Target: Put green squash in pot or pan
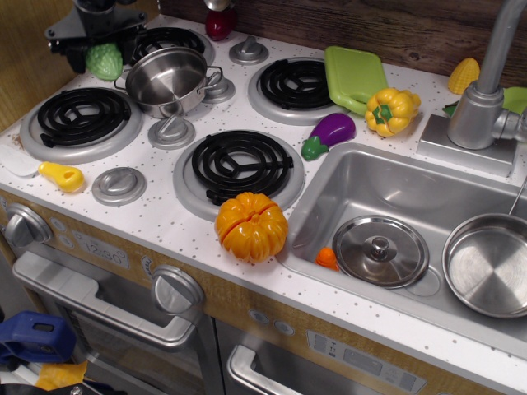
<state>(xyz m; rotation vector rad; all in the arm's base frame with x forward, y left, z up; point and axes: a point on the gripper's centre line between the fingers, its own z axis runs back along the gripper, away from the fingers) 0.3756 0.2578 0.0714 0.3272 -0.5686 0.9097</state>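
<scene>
The light green bumpy squash (104, 60) hangs in the air at the top left, held by my black gripper (100, 45), which is shut on it. It is just left of and above the shiny steel pot (167, 80) with two loop handles, which stands between the back left burners. The pot is empty inside. Most of my arm is cut off by the top edge.
The front left burner (80, 118) is bare. An orange pumpkin (251, 226) sits at the counter's front edge. A purple eggplant (329, 132), a yellow pepper (391, 110) and a green cutting board (354, 77) lie to the right. The sink (362, 177) holds a lid (380, 250) and a pan (487, 263).
</scene>
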